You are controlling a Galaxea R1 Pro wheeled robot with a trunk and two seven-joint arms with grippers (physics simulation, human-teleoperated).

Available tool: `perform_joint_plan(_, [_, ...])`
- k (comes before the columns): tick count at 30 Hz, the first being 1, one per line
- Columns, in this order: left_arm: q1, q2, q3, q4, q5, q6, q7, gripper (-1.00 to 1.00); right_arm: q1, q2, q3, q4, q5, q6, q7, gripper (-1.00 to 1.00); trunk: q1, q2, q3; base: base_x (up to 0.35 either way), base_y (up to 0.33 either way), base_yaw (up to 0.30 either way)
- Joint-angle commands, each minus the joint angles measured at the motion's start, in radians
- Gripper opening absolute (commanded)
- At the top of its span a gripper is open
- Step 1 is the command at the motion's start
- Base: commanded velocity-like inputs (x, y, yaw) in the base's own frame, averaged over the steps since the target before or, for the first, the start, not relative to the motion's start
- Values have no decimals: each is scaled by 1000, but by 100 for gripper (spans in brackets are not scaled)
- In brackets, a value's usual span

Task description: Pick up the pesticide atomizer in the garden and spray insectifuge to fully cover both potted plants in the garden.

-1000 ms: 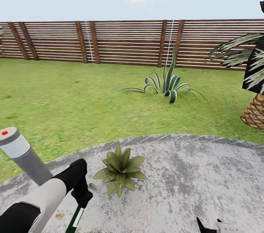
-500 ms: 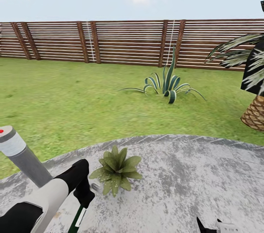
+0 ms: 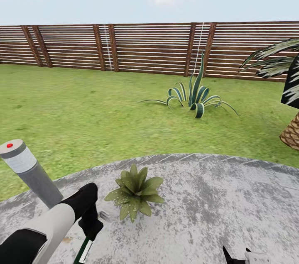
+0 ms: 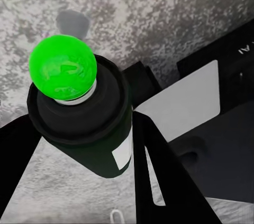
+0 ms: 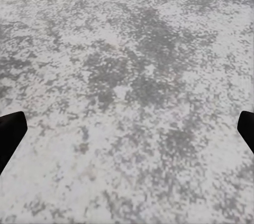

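My left gripper (image 3: 89, 231) is clenched on the atomizer (image 3: 83, 250), low at the near left of the patio (image 3: 216, 201). In the head view the bottle's dark green body with its white stripe shows below my black wrist. In the left wrist view the atomizer (image 4: 87, 123) sits between my two black fingers (image 4: 159, 182), which press its sides; a bright green ball caps its top, and a white label patch shows on its dark body. The mottled grey paving lies behind it.

One plant (image 3: 135, 191) stands on the patio near its far left edge, just beside my left gripper and a little further out. Its broad pointed leaves carry fine whitish specks. A small grey shape hangs at the atomizer's front, between plant and gripper; I cannot tell what it is.

A grey bollard (image 3: 29, 170) with a red dot leans at the patio's left rim, near my left forearm. Beyond the patio is lawn (image 3: 83, 110), with a striped agave (image 3: 193, 98) well apart from the plant, a palm (image 3: 290, 102) at the right, and a slatted fence (image 3: 145, 48) at the back.

My right gripper (image 3: 238, 255) sits at the near right of the patio. In the right wrist view its two fingertips (image 5: 10, 134) stand wide apart over bare paving, released and holding nothing.
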State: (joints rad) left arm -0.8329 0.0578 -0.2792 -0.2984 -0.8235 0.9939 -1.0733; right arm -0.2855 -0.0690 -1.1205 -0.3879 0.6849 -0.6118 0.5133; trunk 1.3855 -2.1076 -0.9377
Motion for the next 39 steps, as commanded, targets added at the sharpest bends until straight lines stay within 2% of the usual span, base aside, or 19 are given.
perform_joint_plan(1, [0, 2, 0, -2, -8, 6, -10, -100, -1, 0, -9, 0, 4, -3, 8, 100, 0, 0, -1, 0, 0, 0])
perform_joint_plan(14, [-1, -5, 3, -17, -6, 6, -10, -100, -1, 0, -9, 0, 4, -2, 8, 100, 0, 0, -1, 179, -143, 0])
perform_joint_plan(24, [-2, -5, 2, -22, -5, 7, -11, -100, -1, 0, -9, 0, 5, -2, 8, 100, 0, 0, -1, -97, -140, 0])
perform_joint_plan(29, [-6, -5, 2, -107, -6, 9, -11, -100, -1, 1, -8, 0, 5, -2, 8, 100, 0, 0, -1, -57, -10, 12])
perform_joint_plan(39, [-25, -13, 1, -125, -3, 13, -17, -100, -1, 1, -7, 0, 5, -2, 8, 100, 0, 0, -1, -2, 0, 246])
